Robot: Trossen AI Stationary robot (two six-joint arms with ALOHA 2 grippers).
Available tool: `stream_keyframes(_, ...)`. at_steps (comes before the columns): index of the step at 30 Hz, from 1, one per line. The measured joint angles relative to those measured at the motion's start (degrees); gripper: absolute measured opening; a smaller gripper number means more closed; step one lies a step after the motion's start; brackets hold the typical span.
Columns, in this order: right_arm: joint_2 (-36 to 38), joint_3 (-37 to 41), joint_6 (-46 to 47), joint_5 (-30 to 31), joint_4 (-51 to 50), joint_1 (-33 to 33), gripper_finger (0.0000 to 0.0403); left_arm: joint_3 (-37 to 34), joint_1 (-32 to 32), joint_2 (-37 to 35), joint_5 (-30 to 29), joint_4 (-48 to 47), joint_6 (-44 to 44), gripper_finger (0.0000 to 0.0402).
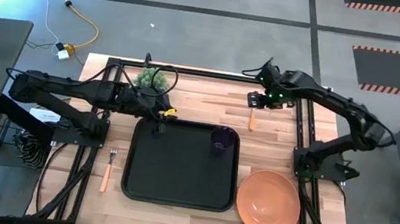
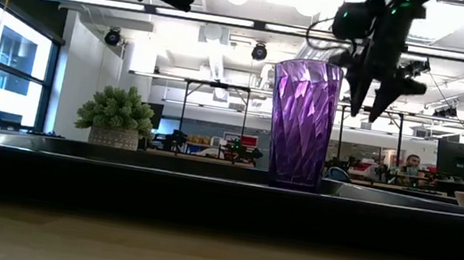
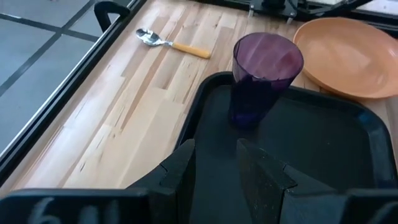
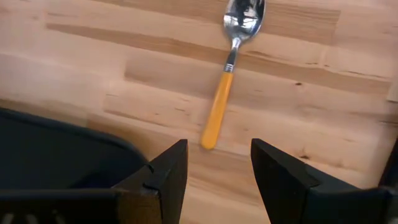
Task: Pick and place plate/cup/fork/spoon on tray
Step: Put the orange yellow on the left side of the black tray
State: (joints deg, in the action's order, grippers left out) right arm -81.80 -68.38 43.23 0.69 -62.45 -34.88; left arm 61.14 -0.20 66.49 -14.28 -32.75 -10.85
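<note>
While the cup (image 1: 220,141) stands on the tray (image 1: 174,190), the spoon (image 4: 231,68) lies on the counter (image 1: 209,98) just ahead of the right gripper (image 4: 219,163), handle end nearest and in line with its spread, empty jaws, the nearer arm; the left gripper (image 3: 214,163) hangs parted and empty over the tray

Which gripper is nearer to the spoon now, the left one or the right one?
The right gripper. It hangs open above the spoon, close to its handle. The left gripper is over the tray's far left corner, farther from the spoon.
</note>
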Motion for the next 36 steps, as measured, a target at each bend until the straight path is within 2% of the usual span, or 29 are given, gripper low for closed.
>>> stream_keyframes(5,-5.4,0.0,-3.1,-4.1,1.2,-2.2,0.0168,0.0,1.1,-0.1,0.0,0.1,0.0,0.0108)
stream_keyframes(17,-17.2,0.0,-7.7,-6.0,3.8,-5.4,0.0168,0.0,3.8,-0.1,0.0,0.1,0.0,0.0108)
stream_keyframes(36,-24.5,0.0,-8.8,-4.8,10.3,-5.6,0.0168,0.0,6.6,-0.1,0.2,0.1,0.2,0.0108)
